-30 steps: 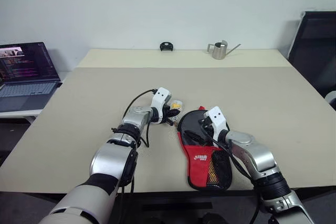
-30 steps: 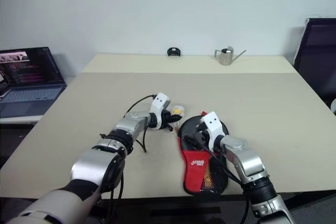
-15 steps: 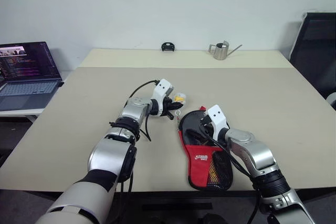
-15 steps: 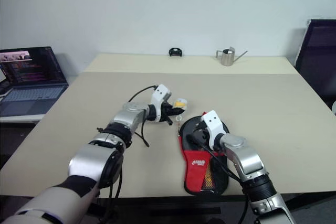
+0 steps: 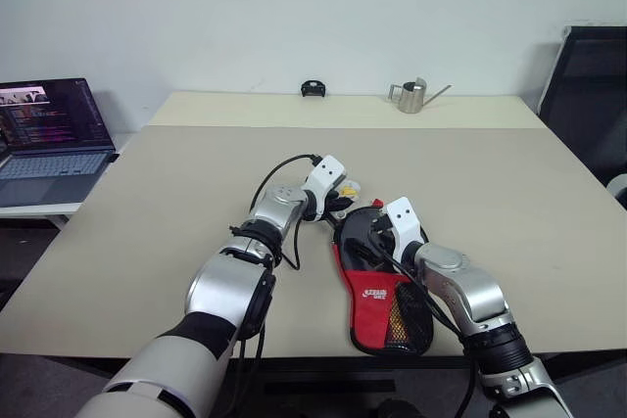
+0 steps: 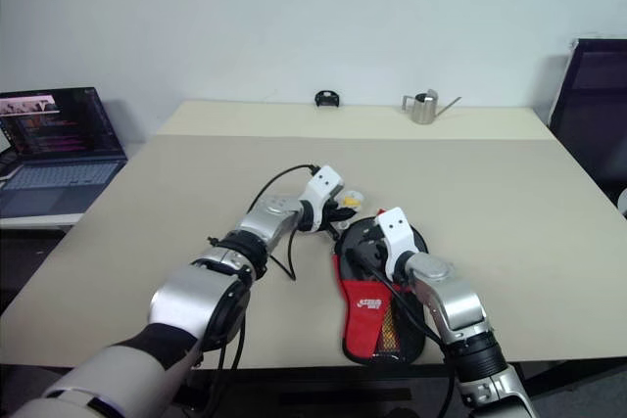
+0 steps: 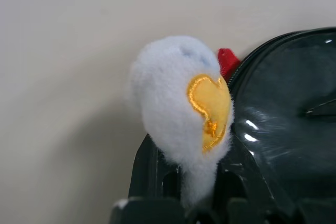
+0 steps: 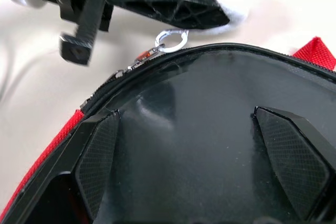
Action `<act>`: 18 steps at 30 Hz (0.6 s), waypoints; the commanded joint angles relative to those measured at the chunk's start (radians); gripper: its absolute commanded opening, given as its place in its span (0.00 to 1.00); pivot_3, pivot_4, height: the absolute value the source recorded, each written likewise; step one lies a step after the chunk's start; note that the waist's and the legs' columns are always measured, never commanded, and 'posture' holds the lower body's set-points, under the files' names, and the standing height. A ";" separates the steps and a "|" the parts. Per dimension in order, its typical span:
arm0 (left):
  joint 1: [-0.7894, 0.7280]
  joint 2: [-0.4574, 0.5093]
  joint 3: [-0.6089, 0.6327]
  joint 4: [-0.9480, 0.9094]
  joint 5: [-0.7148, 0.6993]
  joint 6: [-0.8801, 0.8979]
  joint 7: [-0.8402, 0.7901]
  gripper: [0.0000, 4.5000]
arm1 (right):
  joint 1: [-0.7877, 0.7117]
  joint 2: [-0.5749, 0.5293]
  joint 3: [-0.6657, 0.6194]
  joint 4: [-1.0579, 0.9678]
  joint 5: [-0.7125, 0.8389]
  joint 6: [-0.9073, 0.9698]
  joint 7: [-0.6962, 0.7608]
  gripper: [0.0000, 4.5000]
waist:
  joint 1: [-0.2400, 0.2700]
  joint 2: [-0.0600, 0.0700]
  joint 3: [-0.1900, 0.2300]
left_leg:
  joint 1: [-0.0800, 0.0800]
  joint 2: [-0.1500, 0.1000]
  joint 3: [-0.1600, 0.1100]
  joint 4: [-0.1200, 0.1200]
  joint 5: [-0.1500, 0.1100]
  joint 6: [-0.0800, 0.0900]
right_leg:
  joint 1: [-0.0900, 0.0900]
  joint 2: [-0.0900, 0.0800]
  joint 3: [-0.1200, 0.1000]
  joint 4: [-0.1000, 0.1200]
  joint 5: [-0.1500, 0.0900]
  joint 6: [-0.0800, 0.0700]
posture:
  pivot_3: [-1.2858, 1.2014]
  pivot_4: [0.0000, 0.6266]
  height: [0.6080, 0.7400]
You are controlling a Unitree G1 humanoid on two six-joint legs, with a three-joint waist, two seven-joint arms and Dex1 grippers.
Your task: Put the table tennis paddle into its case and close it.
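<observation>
Left gripper (image 5: 343, 203) clamped on a white plush charm (image 7: 181, 114) with a yellow heart, tethered by a small ring to the zip of the case (image 5: 382, 291), just off its rounded top edge. Right gripper (image 5: 377, 242) spread wide, pads (image 8: 97, 163) resting flat on the glossy black top of the case, pinning it to the table (image 5: 147, 203). Closing step apparently in hand; paddle presumably inside, though hidden. Next: pull the charm steadily along the zip line while holding the case down.

Beige table (image 5: 176, 203), case (image 5: 382, 291), watering can (image 5: 409, 95), black object (image 5: 313, 88)
</observation>
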 commanded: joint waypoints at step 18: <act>-0.120 -0.085 -0.006 0.019 0.119 -0.093 0.293 0.05 | 0.216 0.050 0.048 -0.067 0.005 0.186 -0.067 1.00 | -0.001 -0.005 -0.008 | 0.016 0.001 -0.002 -0.004 0.000 0.000 | 0.019 0.003 -0.002 -0.009 0.000 0.001 | 0.52 0.24 1.00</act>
